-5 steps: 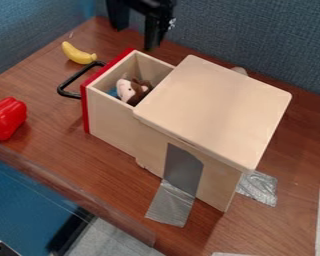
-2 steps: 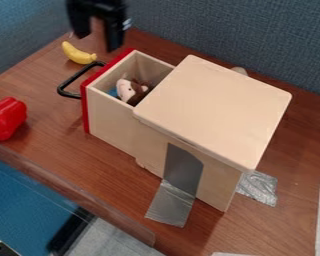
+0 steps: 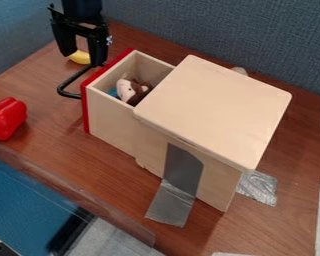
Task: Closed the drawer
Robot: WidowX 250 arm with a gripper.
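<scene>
The brown tabletop (image 3: 49,135) extends on all visible sides of the wooden cabinet (image 3: 213,110), by which every other place is given here. Next in size is the drawer (image 3: 112,120), pulled out from the cabinet's left side as viewed, its red front well apart from the body; the task is judged unfinished, with a push toward the cabinet needed. The gripper (image 3: 83,59) is held at the cabinet's upper left, beyond the drawer front, its two fingers spread and nothing grasped. A red toy pepper (image 3: 7,117) is lying well to the cabinet's left. The black handle (image 3: 64,89) is fixed to the drawer front on the side away from the cabinet, near the gripper; whether it is touched cannot be told. If a fingertip were hooked in that loop, the drawer could be jammed or dragged outward. If only its far end were pushed, the drawer could be skewed and bound against the cabinet. Inside the drawer, beside the cabinet's top, is a plush toy (image 3: 132,91), which could be caught under that edge if it sits too high. The yellow banana (image 3: 80,57), upper left of the cabinet, could be knocked by a low fingertip.
</scene>
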